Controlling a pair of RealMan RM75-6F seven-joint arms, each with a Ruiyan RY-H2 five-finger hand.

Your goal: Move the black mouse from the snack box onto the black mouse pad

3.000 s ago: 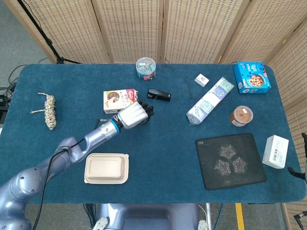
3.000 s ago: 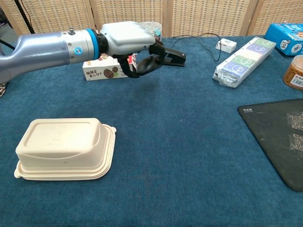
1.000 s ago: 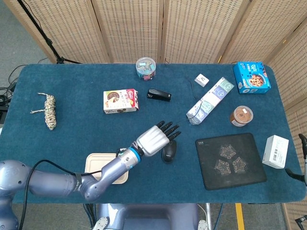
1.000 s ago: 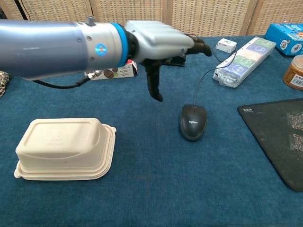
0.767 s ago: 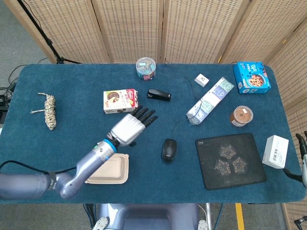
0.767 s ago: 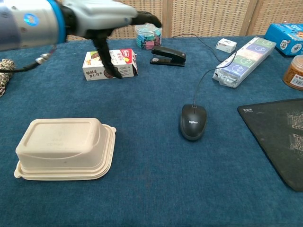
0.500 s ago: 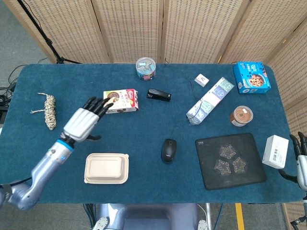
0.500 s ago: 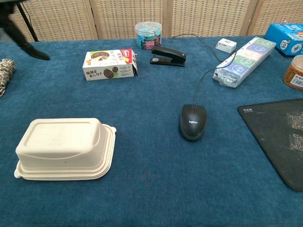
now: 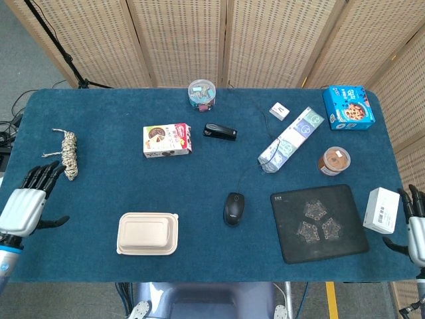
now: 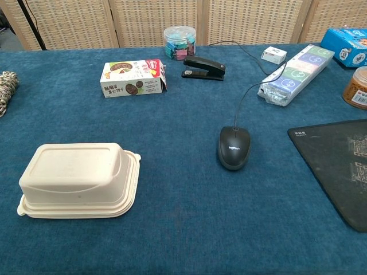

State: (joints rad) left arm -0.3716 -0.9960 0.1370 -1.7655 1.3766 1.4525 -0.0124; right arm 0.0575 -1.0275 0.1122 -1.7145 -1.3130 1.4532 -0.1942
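Observation:
The black mouse point(image 9: 233, 208) point(image 10: 233, 147) lies on the blue table cloth, a short way left of the black mouse pad point(image 9: 318, 222) point(image 10: 339, 171), its cable running back toward the far side. The snack box point(image 9: 167, 140) point(image 10: 133, 78) lies on the cloth at the back left with nothing on it. My left hand point(image 9: 26, 200) is at the table's left edge, fingers spread, holding nothing. My right hand point(image 9: 414, 229) shows at the right edge beyond the pad, fingers apart and empty. Neither hand shows in the chest view.
A beige lidded food container point(image 9: 147, 233) point(image 10: 78, 180) sits front left. A stapler point(image 9: 220, 131), a clip jar point(image 9: 201, 94), a long wrapped pack point(image 9: 290, 139), a brown jar point(image 9: 333, 160), a blue box point(image 9: 348, 107), a white box point(image 9: 381, 210) and a rope bundle point(image 9: 68, 153) are spread around.
My left hand set the mouse down on the cloth left of the pad, let go, and drew back to the table's left edge. My right hand shifted slightly at the right edge.

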